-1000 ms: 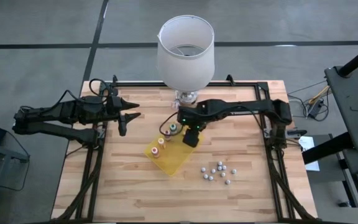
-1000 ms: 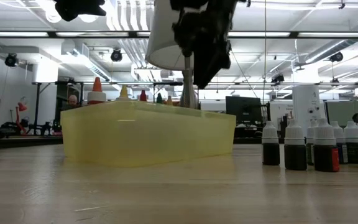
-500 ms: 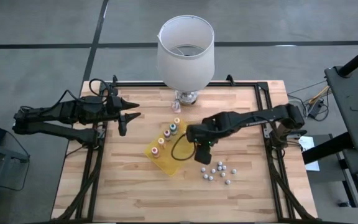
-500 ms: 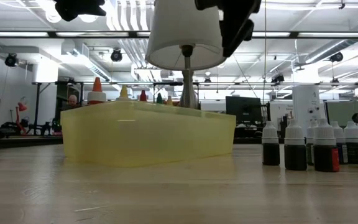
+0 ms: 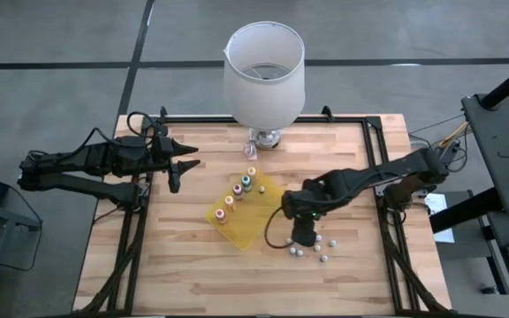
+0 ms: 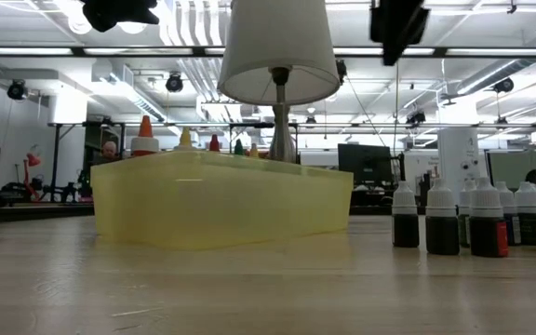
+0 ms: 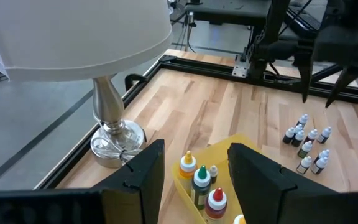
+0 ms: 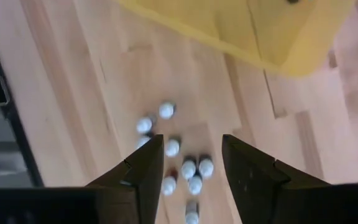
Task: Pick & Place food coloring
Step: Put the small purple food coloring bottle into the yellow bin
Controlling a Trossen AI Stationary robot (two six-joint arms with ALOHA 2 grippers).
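Gone from above the yellow tray (image 5: 253, 231) since a second ago, and now hanging with the right tool (image 5: 301, 236) over the cluster of small dark white-capped bottles (image 5: 321, 246) toward the front right of the surface (image 5: 175, 265). Partly open there and empty, with nothing between the fingers in the right wrist view. Nothing touched yet; well above the caps in the low view.

Five coloured-cap bottles (image 5: 239, 188) standing upright in a row along the tray's back-left side, at the middle of the surface, in front of the lamp (image 5: 264, 66). White-capped ones upright on bare wood, close together, just off the tray's right corner.

Looks like the reach for the next food coloring bottle, with the grasp not yet begun. Calls next for choosing one bottle at the cluster's outer rim, centring the fingers on it and lowering straight down before closing. Worth care: bottles packed tight, so easy to knock a neighbour over or pinch two at once.

Left tool (image 5: 186, 173) waiting released and empty above the left edge of the surface, toward the back.
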